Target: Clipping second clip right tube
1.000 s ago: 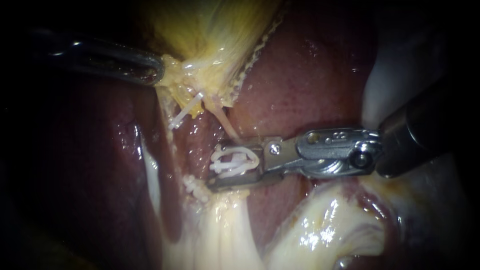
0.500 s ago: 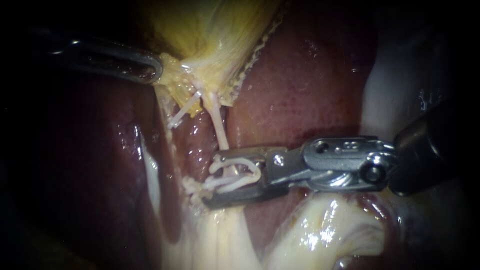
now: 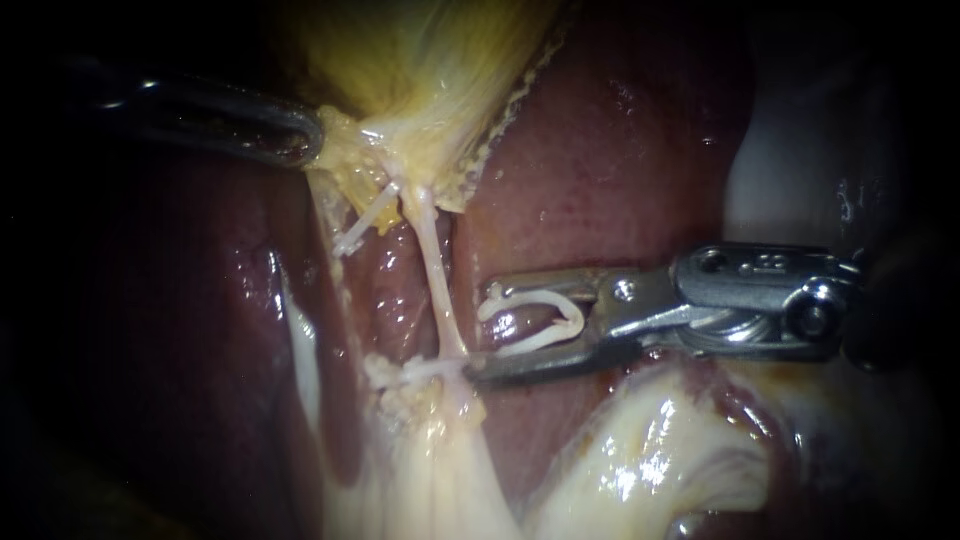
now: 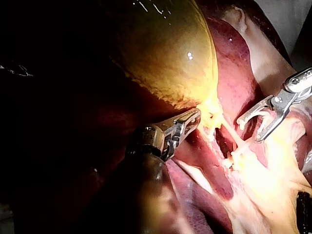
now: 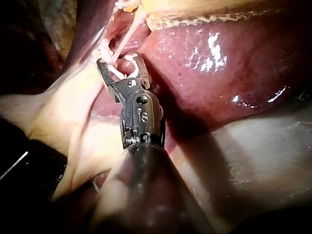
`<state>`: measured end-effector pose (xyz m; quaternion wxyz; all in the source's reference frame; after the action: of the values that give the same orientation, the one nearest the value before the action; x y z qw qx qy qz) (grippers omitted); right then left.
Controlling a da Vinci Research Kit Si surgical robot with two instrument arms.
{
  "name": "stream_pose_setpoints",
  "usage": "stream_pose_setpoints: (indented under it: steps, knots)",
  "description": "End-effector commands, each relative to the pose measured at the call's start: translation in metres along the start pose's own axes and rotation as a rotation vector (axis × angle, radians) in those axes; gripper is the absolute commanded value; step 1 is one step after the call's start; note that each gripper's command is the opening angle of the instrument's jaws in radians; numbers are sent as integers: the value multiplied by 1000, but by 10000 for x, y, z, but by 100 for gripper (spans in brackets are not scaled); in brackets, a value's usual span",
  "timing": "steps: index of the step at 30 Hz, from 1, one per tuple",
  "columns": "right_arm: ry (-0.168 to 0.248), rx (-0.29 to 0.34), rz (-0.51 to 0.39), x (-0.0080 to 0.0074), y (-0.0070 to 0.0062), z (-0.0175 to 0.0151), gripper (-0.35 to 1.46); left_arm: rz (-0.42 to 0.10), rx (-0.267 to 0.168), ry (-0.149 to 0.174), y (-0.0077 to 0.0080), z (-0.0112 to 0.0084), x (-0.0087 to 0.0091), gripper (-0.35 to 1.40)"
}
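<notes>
Endoscope view: the right instrument (image 3: 480, 332) came in from the right, shaft dark, metal wrist lit. Its claw stood spread wide, w/ an open white clip (image 3: 560, 298) seated inside. One clip arm lay along each half of the claw, so the claw was pinching the clip only, no tissue. The right tube (image 3: 432, 270), thin and pale, ran taut from the gallbladder (image 3: 420, 70) neck down toward the near side. It sat just left of the claw tips, outside the claw, not between the halves. The lower claw tip lay close beside the tube's near end; contact unclear. A short white piece (image 3: 420, 370) crossed that near end of the tube; couldn't tell if it was a clip.

The left instrument (image 3: 316, 140) came in from the left, far side. Its claw was pressed together on the yellow fatty edge of the gallbladder neck.

Dark red liver (image 3: 600, 170) lay behind and right of the tube. Pale glossy fat (image 3: 650, 460) lay near, under the right instrument's wrist.

Left wrist view: the left instrument (image 4: 195, 117) gripped the yellow tissue under the gallbladder (image 4: 165, 53). The right instrument (image 4: 248, 129) stood ahead of it, claw apart w/ the clip inside, tube between the two instruments.

Right wrist view: the right instrument (image 5: 119, 61) claw was spread, white clip arms visible inside, liver (image 5: 219, 73) beside it.
</notes>
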<state>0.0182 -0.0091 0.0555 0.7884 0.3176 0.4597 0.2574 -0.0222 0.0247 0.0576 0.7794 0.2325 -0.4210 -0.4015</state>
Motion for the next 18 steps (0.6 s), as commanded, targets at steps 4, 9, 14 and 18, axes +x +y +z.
stream_pose_setpoints:
  steps: [4,9,14,18]
  knots:
    - [0,0,26,-7,16,8,47,0,0,0,0,0,0,-35]
    - [11,35,73,-15,29,26,47,1,0,0,1,1,0,-35]
    - [32,115,92,-17,33,50,48,1,-1,-1,1,2,1,-35]
    - [87,201,131,-12,31,64,49,1,-1,-1,1,3,0,-35]
